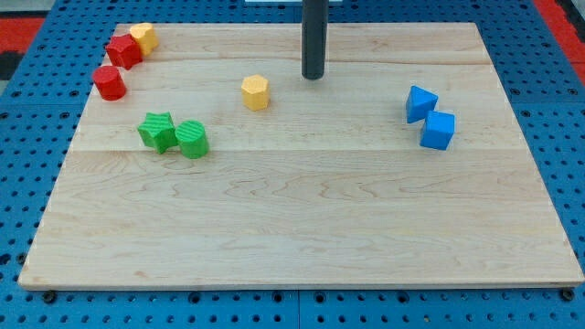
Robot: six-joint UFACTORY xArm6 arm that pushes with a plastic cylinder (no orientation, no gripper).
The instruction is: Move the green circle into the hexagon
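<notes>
A pale wooden worktop (pixel 302 228) fills most of the view, laid on a blue perforated base (pixel 18 137) that shows at every edge; a strip of red shows at the view's top corners. The room beyond cannot be seen.

The dark rod (pixel 314 37) drops straight down from the view's top, its upper length cut off by the frame. The arm carrying it is out of view, and the rod is itself the right gripper, holding nothing. The tip (pixel 313 78) stands near the worktop's top edge, to the right of the yellow hexagon (pixel 255 92) and apart from it.

The green circle (pixel 193 139) lies left of centre, touching the green star (pixel 157 131) on its left, and below-left of the hexagon, apart from it.

Two blue blocks, (pixel 420 103) and (pixel 438 130), sit close together at the right. At the top left, a red cylinder (pixel 110 82), a red block (pixel 122 51) and a yellow block (pixel 143 37) cluster; the last two shapes are unclear.
</notes>
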